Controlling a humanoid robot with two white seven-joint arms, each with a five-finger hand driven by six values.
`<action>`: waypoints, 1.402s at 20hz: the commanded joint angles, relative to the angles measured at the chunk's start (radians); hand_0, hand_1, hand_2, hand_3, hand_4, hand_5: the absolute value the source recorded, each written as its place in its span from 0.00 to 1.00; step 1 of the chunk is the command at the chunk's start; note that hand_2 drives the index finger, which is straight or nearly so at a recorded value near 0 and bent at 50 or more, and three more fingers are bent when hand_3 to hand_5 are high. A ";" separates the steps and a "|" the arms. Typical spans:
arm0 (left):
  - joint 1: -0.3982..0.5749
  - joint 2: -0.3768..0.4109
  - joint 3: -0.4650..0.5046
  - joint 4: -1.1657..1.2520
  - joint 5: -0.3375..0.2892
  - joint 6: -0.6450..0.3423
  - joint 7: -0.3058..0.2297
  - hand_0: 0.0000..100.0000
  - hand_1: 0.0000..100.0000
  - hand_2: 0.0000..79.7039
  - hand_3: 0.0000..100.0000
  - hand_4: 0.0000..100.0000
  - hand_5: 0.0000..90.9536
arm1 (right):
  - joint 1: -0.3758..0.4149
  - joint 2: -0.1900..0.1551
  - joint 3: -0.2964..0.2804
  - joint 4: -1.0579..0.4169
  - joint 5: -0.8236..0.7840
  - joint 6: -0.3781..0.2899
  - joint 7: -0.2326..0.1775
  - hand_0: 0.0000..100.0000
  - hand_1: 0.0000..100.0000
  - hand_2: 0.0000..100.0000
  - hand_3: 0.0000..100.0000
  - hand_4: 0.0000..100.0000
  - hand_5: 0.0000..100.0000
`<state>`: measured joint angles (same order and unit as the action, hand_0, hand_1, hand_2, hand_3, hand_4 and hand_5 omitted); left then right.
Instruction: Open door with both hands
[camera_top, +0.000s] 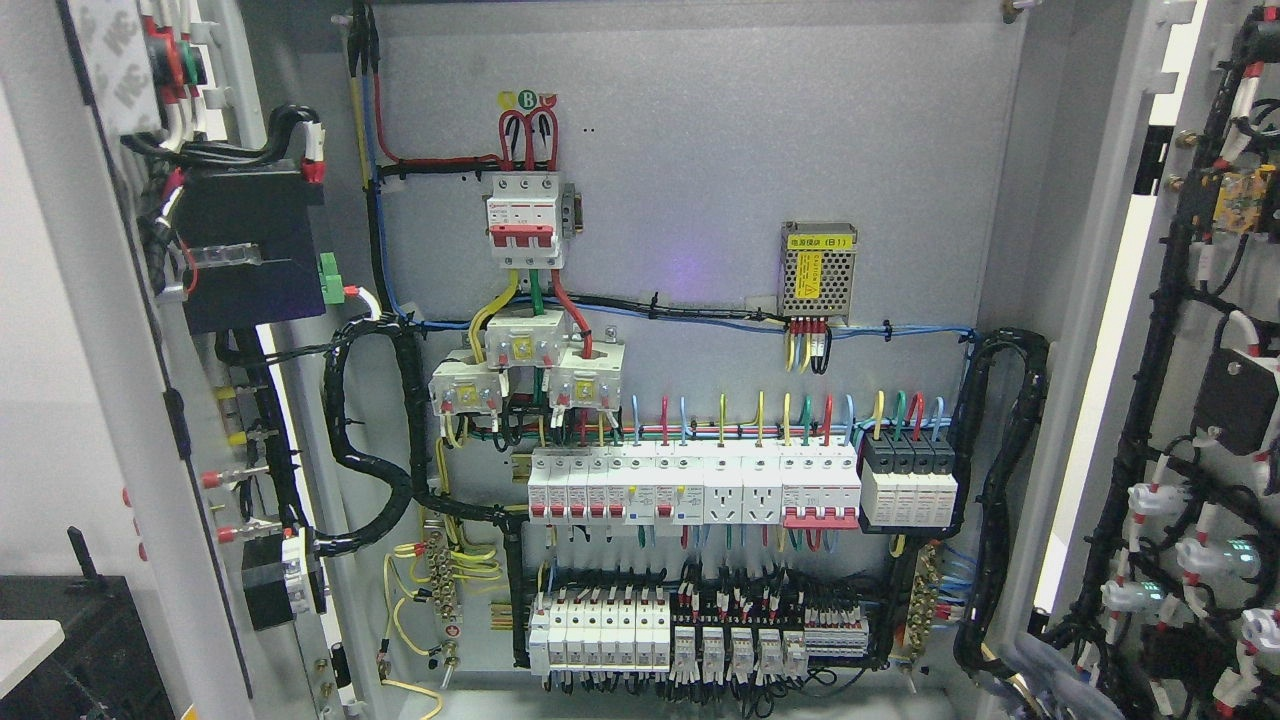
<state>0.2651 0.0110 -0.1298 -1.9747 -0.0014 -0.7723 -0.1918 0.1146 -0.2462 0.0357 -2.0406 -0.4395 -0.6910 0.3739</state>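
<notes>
The big grey electrical cabinet (700, 120) fills the view, and both its doors look swung open, the left one only partly: the left door (120, 400) stands open at the left edge and the right door (1200, 400) at the right edge, each w/ its inner side and wires facing us. So the job isn't done yet. A blurred grey robot hand shows at the bottom right, but I can't tell if the hands are wide, narrow or holding a thing. To finish well, I'd guess each door should be pushed out slow and even, both at once, w/ the hands kept on the outer edges, away from the wires. Inside, the back plate holds a long row of white breakers (690, 485) across the middle, then a lower row of small terminal blocks (690, 640). Up top is a red and white main switch (524, 218), and to its right a small metal power supply box (818, 268). Thick black cable bundles (370, 440) loop from the cabinet to each door; they could tug or snag if a door goes too far. A dark box (70, 640) sits low left, near the left door's swing.
</notes>
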 joint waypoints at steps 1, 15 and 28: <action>-0.013 -0.036 0.085 -0.044 0.034 -0.565 0.000 0.00 0.00 0.00 0.00 0.00 0.00 | 0.008 0.001 -0.007 -0.001 -0.001 0.001 0.000 0.38 0.00 0.00 0.00 0.00 0.00; 0.058 -0.022 0.246 -0.043 0.161 -0.653 -0.001 0.00 0.00 0.00 0.00 0.00 0.00 | 0.096 0.004 -0.007 -0.024 -0.001 -0.001 0.000 0.38 0.00 0.00 0.00 0.00 0.00; 0.129 0.017 0.366 -0.035 0.273 -0.691 -0.001 0.00 0.00 0.00 0.00 0.00 0.00 | 0.102 0.013 -0.068 -0.023 -0.013 -0.002 -0.053 0.38 0.00 0.00 0.00 0.00 0.00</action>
<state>0.3764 0.0009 0.1330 -2.0133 0.2262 -0.7726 -0.1911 0.2117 -0.2391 0.0110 -2.0591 -0.4488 -0.6915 0.3308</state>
